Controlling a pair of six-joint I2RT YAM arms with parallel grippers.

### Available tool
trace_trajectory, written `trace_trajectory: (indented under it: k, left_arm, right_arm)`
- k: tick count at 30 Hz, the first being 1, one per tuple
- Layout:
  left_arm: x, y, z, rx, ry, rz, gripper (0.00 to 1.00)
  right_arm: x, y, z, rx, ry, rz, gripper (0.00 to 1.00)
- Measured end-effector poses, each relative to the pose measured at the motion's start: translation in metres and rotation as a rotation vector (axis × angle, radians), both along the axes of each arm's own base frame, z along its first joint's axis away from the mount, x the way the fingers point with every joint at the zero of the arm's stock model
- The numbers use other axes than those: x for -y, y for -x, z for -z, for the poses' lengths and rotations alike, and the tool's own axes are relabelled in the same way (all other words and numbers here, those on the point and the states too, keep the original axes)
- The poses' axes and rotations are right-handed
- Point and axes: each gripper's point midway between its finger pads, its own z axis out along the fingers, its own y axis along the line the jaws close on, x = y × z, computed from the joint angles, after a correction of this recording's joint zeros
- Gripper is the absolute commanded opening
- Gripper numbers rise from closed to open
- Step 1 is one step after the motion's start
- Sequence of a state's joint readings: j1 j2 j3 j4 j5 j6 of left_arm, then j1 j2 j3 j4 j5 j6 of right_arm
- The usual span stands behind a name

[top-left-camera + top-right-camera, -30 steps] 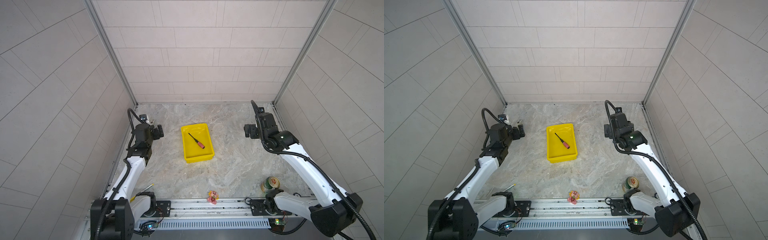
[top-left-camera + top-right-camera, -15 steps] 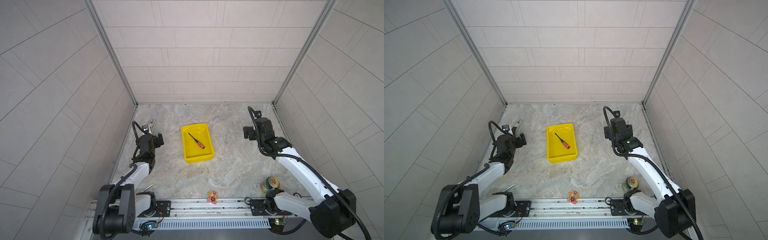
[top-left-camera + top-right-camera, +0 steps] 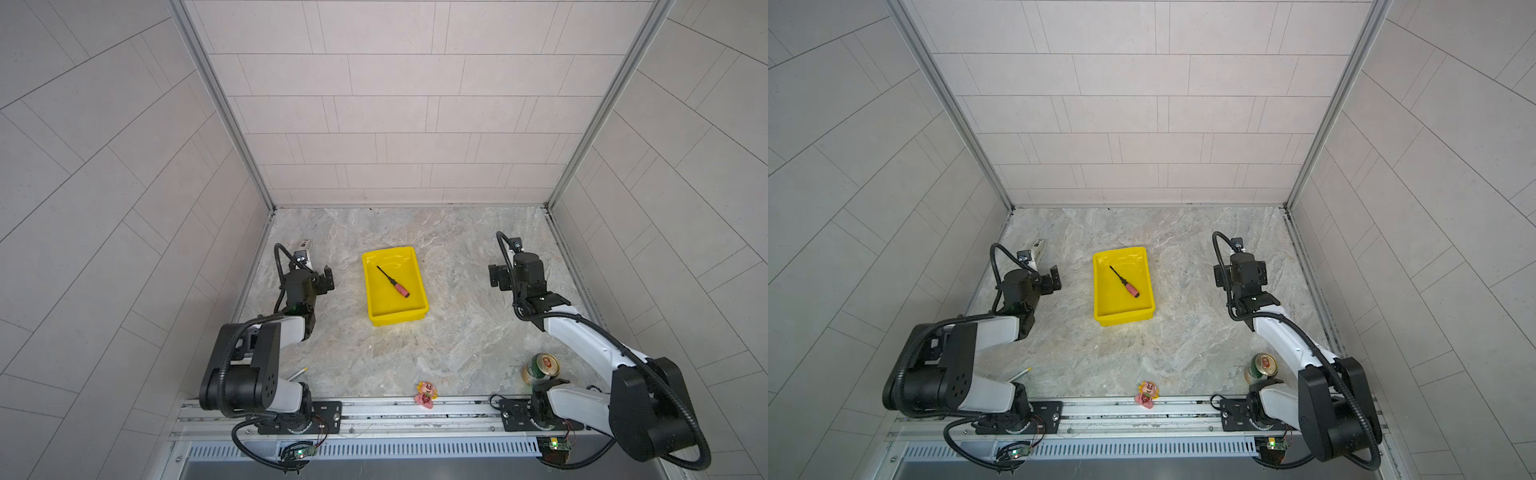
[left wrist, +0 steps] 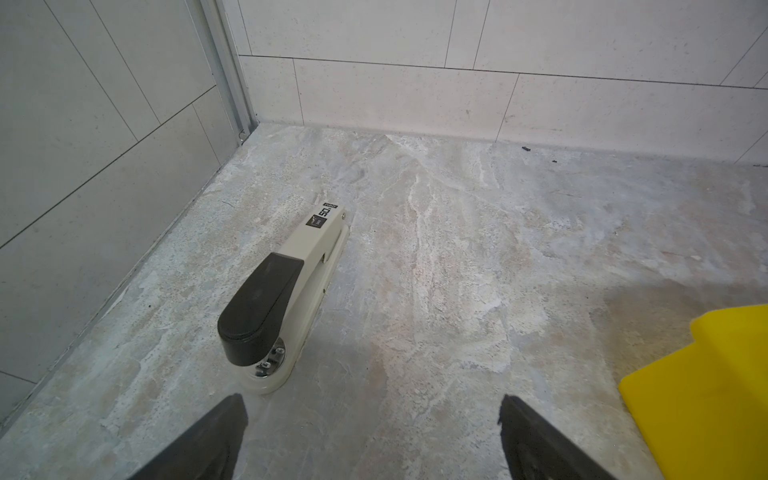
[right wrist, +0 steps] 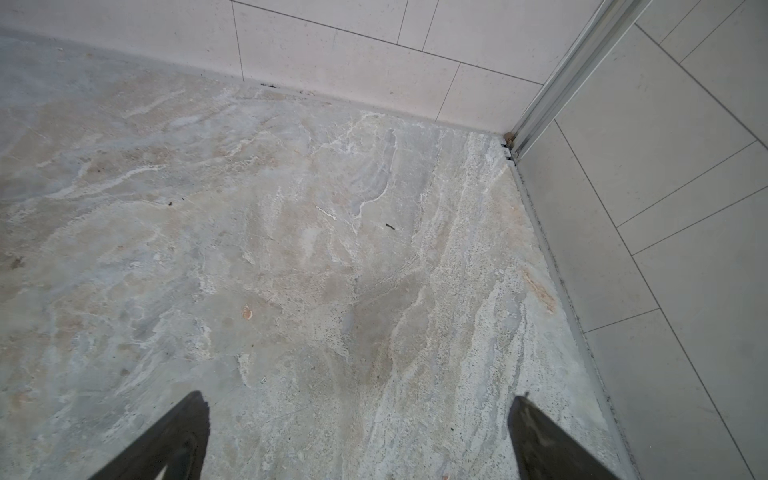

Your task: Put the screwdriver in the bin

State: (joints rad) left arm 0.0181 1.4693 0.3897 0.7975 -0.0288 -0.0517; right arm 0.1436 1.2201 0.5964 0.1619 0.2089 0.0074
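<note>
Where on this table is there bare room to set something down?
Widest: between the bin and the right fingers, back to the rear wall. Also from the bin's near wall to the pink toy. Crowded: left edge by the stapler, near right corner by the can.

- "50", white figures on a black sticker (image 4: pixel 319 217) near the hinge of the cream stapler (image 4: pixel 291 286), which lies at 10 o'clock from the bin (image 3: pixel 397 322).
- The print on the can (image 3: pixel 540 368), at 4 o'clock from the bin, is too small to read.
</note>
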Motion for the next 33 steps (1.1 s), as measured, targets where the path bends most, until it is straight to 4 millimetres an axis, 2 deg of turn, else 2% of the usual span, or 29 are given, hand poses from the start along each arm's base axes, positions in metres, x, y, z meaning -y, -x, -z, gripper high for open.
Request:
trace_trajectory:
  k: [6,13,15,18,23,33]
  left_arm:
    - [0.022,-0.002,0.028,-0.044,-0.005,0.126,1.0]
    - [0.026,-0.006,0.021,-0.02,-0.016,0.14,1.0]
    - [0.025,-0.007,0.02,-0.014,-0.018,0.135,1.0]
    - [0.024,-0.007,0.02,-0.013,-0.02,0.129,1.0]
    - [0.015,-0.008,0.019,-0.013,-0.025,0.075,1.0]
    - [0.007,-0.008,0.019,-0.013,-0.033,0.027,1.0]
  right_arm:
    - [0.008,-0.007,0.045,-0.023,0.003,-0.005,1.0]
    - [0.014,-0.008,0.082,-0.01,-0.033,-0.003,1.0]
    - [0.018,-0.009,0.082,0.0,-0.054,0.005,1.0]
    - [0.03,-0.013,0.072,0.059,-0.08,0.051,1.0]
    - [0.041,-0.007,0.068,0.114,-0.096,0.122,0.99]
    - [0.017,-0.022,0.056,0.122,-0.101,0.002,1.0]
